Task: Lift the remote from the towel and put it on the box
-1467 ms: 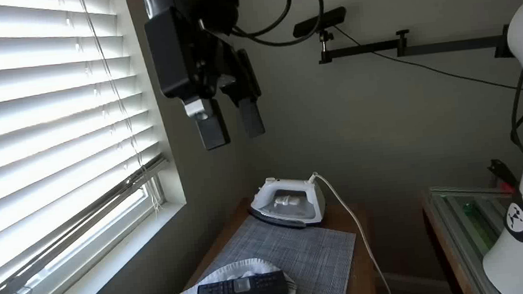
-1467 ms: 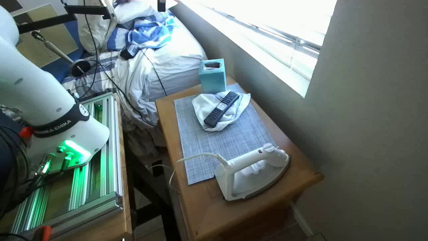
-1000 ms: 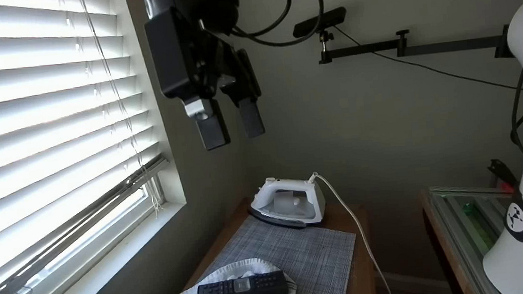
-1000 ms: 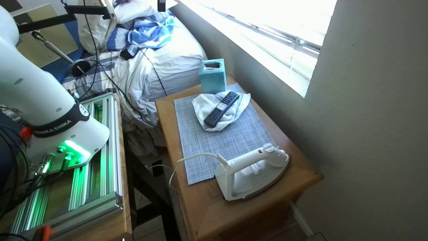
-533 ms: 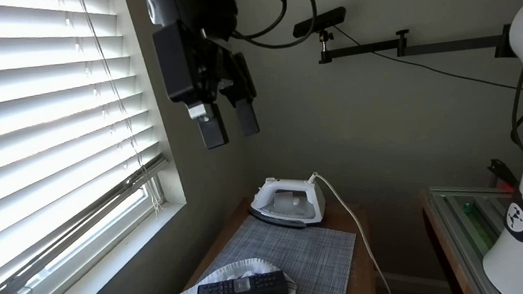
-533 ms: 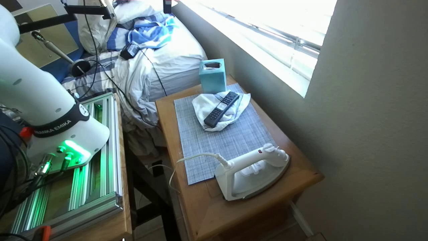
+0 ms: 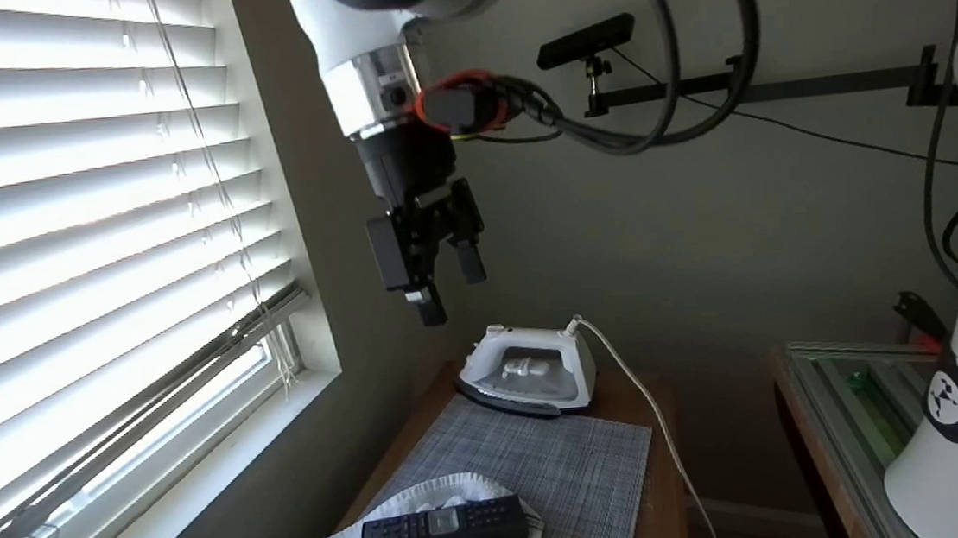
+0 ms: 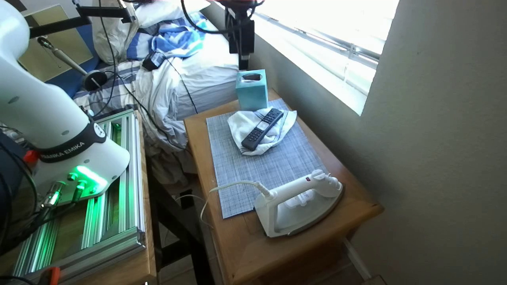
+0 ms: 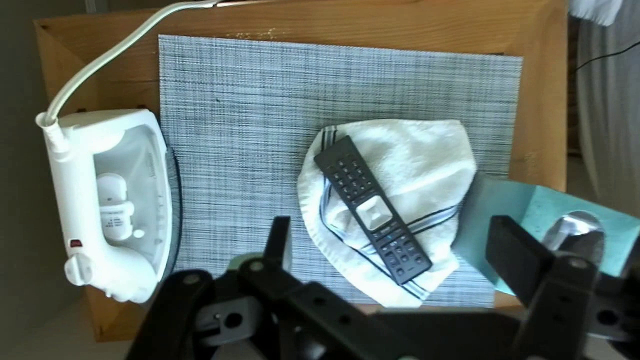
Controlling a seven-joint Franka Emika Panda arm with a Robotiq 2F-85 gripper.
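Above the table (image 8: 253,257), we have the gripper (image 7: 453,295) wide and without load. The remote (image 9: 373,211) lies on the towel (image 9: 425,182); if we descend too deep, we may pinch the towel too, or, with such width, knock the box (image 8: 253,93) just beside it.

Home bedroom, rumpled bed (image 8: 170,87), window blinds (image 7: 83,200)
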